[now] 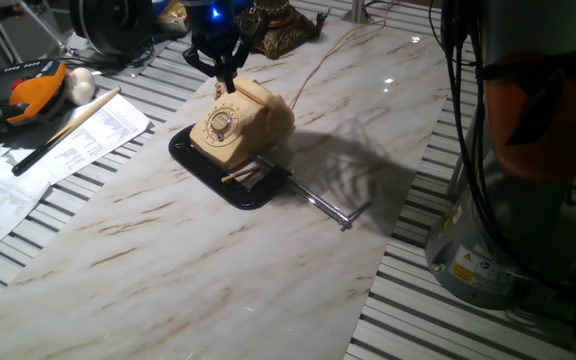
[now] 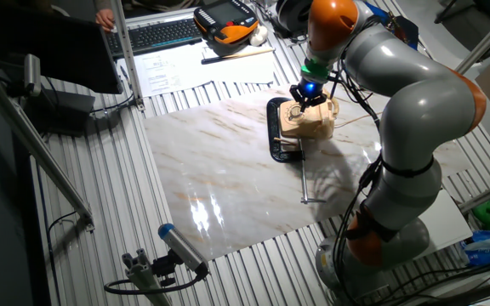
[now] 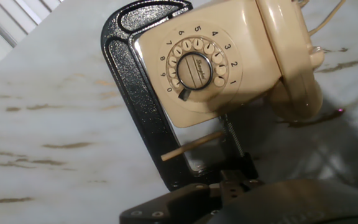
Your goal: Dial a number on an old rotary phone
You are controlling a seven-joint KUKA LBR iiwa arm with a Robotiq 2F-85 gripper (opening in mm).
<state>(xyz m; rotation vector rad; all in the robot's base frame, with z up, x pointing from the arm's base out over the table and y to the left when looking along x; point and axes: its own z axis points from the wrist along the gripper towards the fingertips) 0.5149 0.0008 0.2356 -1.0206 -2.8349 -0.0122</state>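
I see the old rotary phone (image 1: 240, 125) on the marble-patterned worktop (image 1: 208, 260), directly below the fingers (image 1: 227, 80). Its wedge-shaped cream body sits inside the frame of a black C-clamp (image 3: 135, 106); the clamp's steel screw rod (image 1: 323, 205) extends out from the phone's low front edge, away from the fingers, and ends in a short cross handle. A thin wooden stick (image 3: 191, 147) lies across the clamp opening, just in front of the phone's base.

In the hand view, the round finger dial (image 3: 197, 68) is centred ahead of the fingers, with numerals 1 to 0 legible around its rim and a metal finger stop at its lower edge. The handset (image 3: 291, 56) rests across the top of the body, on the far side of the dial from the clamp's long black spine. A thin cord (image 1: 318, 55) leads off behind the handset.

In one fixed view, the fingers point down at the upper part of the dial face and appear close together. I cannot tell whether a fingertip touches the dial. In the other fixed view, the gripper (image 2: 307, 95) hangs directly over the phone, with a blue light lit on the wrist above it.
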